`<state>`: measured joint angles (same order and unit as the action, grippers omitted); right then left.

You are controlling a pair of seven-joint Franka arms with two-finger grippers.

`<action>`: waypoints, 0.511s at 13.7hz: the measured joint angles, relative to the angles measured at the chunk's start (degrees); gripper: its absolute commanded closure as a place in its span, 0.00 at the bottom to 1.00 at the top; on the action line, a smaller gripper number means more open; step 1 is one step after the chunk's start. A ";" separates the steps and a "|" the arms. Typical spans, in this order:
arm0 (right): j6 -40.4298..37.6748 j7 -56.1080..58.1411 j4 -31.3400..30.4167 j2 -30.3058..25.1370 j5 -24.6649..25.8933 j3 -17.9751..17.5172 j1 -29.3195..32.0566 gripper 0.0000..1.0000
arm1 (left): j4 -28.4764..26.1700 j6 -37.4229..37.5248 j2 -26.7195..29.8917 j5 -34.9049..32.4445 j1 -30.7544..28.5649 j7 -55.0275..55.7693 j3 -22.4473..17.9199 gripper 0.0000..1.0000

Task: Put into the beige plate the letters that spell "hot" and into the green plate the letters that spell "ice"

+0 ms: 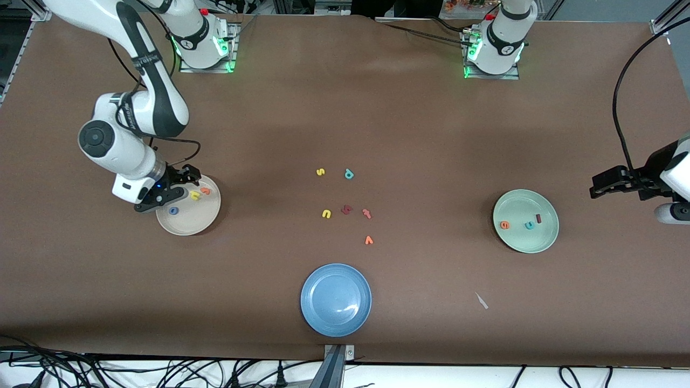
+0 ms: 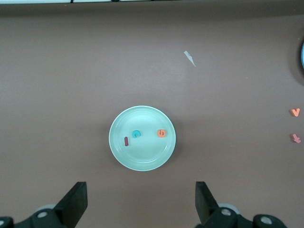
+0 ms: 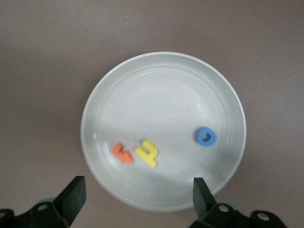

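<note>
Three letters, yellow h (image 3: 147,153), blue o (image 3: 205,136) and orange t (image 3: 123,153), lie in the beige plate (image 3: 161,76) under the wide right tool (image 3: 135,194), while i (image 2: 126,141), c (image 2: 137,135), e (image 2: 162,133) sit in the green plate (image 2: 142,159) near the wide, waiting left tool (image 2: 141,202)

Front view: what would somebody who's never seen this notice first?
Probably the right gripper, fingers open, over the beige plate at the right arm's end of the table, with the blue o, yellow h and orange t in it. Next, the green plate at the left arm's end, holding three letters, and the empty blue plate nearest the camera.
</note>
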<state>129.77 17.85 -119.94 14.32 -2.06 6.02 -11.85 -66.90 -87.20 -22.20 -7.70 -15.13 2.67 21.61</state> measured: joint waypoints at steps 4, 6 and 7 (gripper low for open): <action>-27.15 -8.83 15.35 -5.76 0.01 -0.47 -0.02 0.00 | 0.00 0.20 0.59 0.24 6.74 -0.18 -6.21 0.00; -32.98 -10.87 21.49 -7.06 0.01 -1.02 -0.02 0.00 | -0.08 0.59 0.97 1.96 8.41 -0.55 -8.41 0.00; -34.66 -11.24 23.21 -7.79 0.02 -1.58 0.22 0.00 | -0.32 0.69 1.16 2.27 8.43 -0.95 -8.67 0.00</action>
<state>95.11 6.61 -96.73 6.54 -2.04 4.44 -11.64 -67.22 -86.51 -21.04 -5.43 -6.70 1.73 12.94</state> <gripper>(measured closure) 0.000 0.000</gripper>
